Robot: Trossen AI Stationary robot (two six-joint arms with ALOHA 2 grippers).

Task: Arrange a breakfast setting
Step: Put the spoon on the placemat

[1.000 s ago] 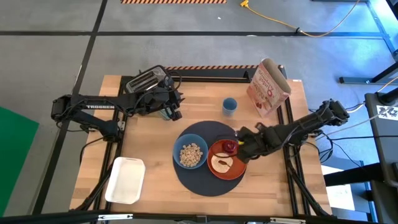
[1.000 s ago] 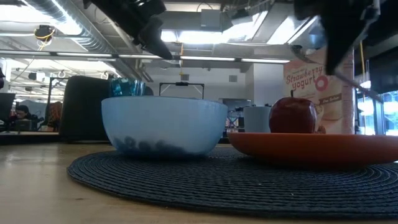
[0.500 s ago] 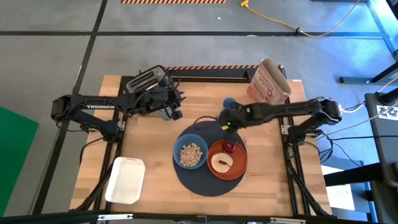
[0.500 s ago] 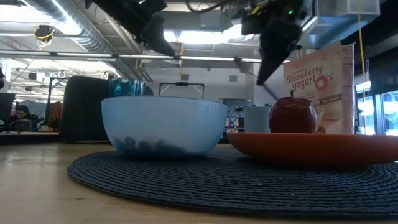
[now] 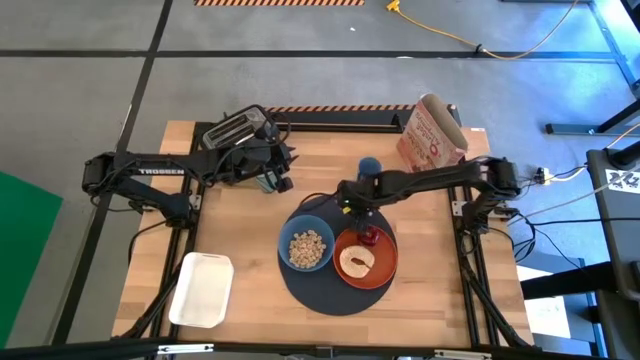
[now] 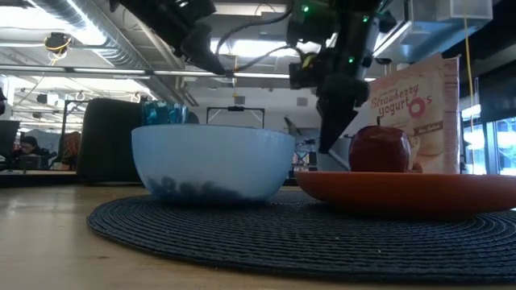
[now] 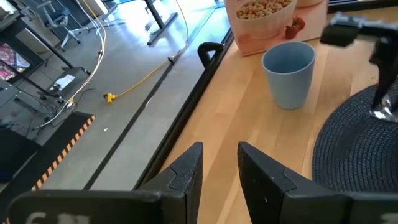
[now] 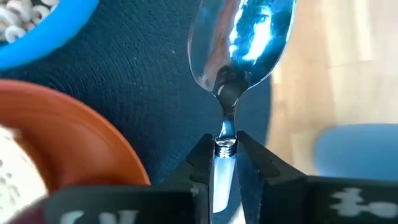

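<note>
A round dark mat [image 5: 322,292] lies mid-table. On it stand a blue bowl [image 5: 306,247] of cereal and an orange plate [image 5: 380,270] with round bread [image 5: 355,263] and a dark-red fruit [image 5: 370,237]. The teal glass [image 5: 369,167] stands on bare wood beyond the mat. My right gripper [image 5: 346,203] hangs over the mat's far edge, shut on a spoon [image 8: 242,43]. My left gripper [image 5: 285,182] waits open and empty by the toaster, a narrow gap between its fingers [image 7: 221,168]. My right gripper pinches the spoon's handle at the end next to the metal neck [image 8: 224,149] between its two fingers. The fingers lie along the spoon and slant steeply down from the table's right. The spoon's bowl [image 7: 380,107] sticks out past the fingertips over the mat's far edge.
A black toaster [image 5: 238,127] stands at the far left and a cereal bag [image 5: 432,135] at the far right. A white tray [image 5: 203,290] lies near the front left corner. Bare wood shows between the toaster and the glass.
My right gripper has swung from beside the fruit on the plate toward the table's far edge and then left, sinking and rolling as it went. It stays shut on the spoon and now hangs over the mat's far edge, between bowl and glass.
</note>
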